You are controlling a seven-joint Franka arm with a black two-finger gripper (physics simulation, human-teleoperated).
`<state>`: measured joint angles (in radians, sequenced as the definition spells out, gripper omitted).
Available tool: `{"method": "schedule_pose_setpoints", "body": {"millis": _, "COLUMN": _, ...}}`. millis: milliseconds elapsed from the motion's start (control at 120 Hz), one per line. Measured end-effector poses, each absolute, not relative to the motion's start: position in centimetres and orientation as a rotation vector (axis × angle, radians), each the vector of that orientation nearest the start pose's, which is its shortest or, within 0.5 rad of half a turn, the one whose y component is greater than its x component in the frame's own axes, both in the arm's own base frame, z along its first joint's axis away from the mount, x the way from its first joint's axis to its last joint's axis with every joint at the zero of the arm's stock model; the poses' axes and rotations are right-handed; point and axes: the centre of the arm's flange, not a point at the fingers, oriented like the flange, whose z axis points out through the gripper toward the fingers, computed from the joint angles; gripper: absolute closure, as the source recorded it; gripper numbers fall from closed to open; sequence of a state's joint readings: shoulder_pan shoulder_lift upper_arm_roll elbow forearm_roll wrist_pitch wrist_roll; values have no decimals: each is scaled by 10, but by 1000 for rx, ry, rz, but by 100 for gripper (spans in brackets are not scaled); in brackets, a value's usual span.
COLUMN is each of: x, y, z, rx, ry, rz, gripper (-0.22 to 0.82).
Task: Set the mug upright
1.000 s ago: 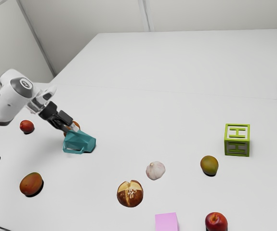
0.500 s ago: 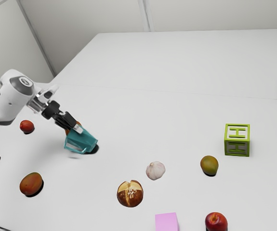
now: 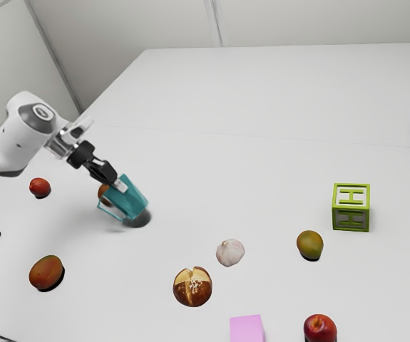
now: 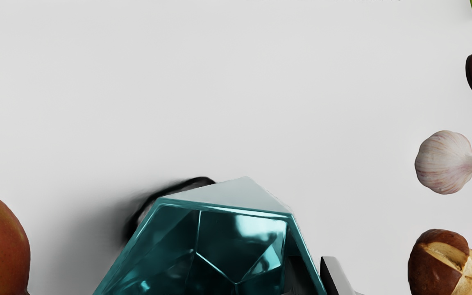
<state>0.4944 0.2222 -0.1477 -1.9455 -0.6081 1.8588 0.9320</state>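
We've got the claw clamped on the mug, pinching its wall from inside and out — so the grip part's sorted. The mug's on the exterior view's left of the garlic, tilted with its mouth partway up, and looks just clear of the desk. We'd call it past halfway — left to do: straighten it, set the base flat, let go.

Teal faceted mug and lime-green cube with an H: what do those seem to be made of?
The teal, faceted, hard-looking mug could be glazed ceramic or coated metal: glossy, with sharp bright reflections on its inner facets. The lime-green, open-framed cube looks like plastic or painted wood: its bars are evenly coloured, without visible grain.
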Motion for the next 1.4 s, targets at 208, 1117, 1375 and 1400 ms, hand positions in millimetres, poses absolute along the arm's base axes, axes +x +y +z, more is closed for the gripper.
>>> {"method": "schedule_pose_setpoints", "body": {"millis": 208, "x": 568, "y": 112, "z": 380, "rx": 2533, "ry": -546, "rz": 107, "gripper": 78}}
{"method": "schedule_pose_setpoints", "body": {"millis": 1117, "x": 579, "y": -26, "z": 353, "rx": 3027, "ry": -738, "rz": -32, "gripper": 78}}
{"method": "schedule_pose_setpoints", "body": {"millis": 1375, "x": 578, "y": -31, "z": 351, "rx": 3051, "ry": -634, "rz": -6, "gripper": 46}}
{"method": "schedule_pose_setpoints", "body": {"millis": 1400, "x": 578, "y": -31, "z": 352, "rx": 3053, "ry": -627, "rz": -1, "gripper": 41}}
